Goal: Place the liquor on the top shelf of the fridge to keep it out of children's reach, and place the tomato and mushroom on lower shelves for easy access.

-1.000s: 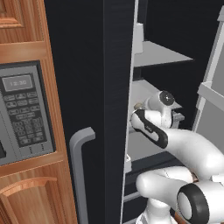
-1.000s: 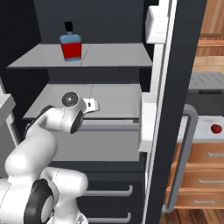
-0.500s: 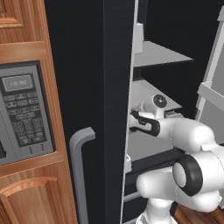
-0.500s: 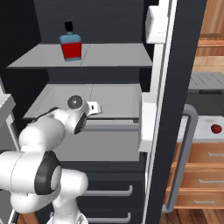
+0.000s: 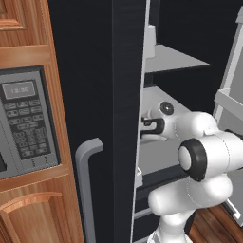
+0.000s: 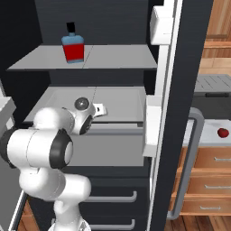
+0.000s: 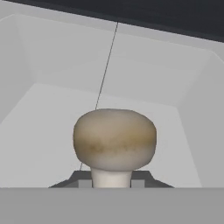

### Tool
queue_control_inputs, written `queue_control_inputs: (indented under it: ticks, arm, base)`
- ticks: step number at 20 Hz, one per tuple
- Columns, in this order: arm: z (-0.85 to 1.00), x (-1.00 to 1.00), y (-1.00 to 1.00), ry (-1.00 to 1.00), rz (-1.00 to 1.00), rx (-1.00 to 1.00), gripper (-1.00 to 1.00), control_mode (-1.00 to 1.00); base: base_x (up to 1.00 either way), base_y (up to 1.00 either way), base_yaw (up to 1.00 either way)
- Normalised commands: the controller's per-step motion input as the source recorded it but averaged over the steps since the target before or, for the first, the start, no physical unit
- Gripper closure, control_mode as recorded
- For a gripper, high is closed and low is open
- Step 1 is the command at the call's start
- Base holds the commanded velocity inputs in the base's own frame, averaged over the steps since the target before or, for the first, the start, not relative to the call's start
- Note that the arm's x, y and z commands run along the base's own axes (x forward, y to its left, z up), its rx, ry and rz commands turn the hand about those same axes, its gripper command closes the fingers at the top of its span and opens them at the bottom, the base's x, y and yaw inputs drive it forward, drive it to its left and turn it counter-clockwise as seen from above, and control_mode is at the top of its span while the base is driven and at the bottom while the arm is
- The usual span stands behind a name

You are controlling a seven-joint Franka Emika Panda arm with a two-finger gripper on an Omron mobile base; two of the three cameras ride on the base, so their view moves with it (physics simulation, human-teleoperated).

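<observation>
We swing the arm in over the last second, and the claw point(image 6: 103, 108) now reaches over the lower shelves point(image 6: 118, 100) inside the fridge point(image 5: 95, 71). That puts the drop close. The mushroom point(image 7: 114, 141) sits pinched by its stalk, cap at twelve o'clock from the tips. The liquor point(image 6: 73, 46) already stands on the top shelf point(image 6: 117, 57); the tomato point(image 6: 222, 132) waits at three o'clock.

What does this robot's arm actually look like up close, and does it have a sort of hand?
The arm is made of fat, rounded glossy white segments joined by black rings at the joints. A round grey cap marks the wrist. Its gripper is a small block ending in two short dark fingertips. No loose cables show.
</observation>
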Motion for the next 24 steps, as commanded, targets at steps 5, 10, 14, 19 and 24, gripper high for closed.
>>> queue_control_inputs:
  ticks: [5, 10, 14, 19, 24]
  arm:
    - [-0.06, 0.45, 0.00, 0.00, 0.00, 0.02, 1.00, -1.00]
    - [-0.16, 0.49, 0.00, 0.00, 0.00, 0.02, 1.00, -1.00]
    - [-0.26, 0.51, 0.00, 0.00, 0.00, 0.00, 1.00, -1.00]
    - [-0.24, 0.49, 0.00, 0.00, 0.00, 0.01, 1.00, -1.00]
    - [-0.25, 0.43, 0.03, 0.00, 0.00, 0.00, -1.00, -1.00]
  base:
    - [0.00, 0.00, 0.00]
    - [0.00, 0.00, 0.00]
    - [0.00, 0.00, 0.00]
    - [0.00, 0.00, 0.00]
    - [0.00, 0.00, 0.00]
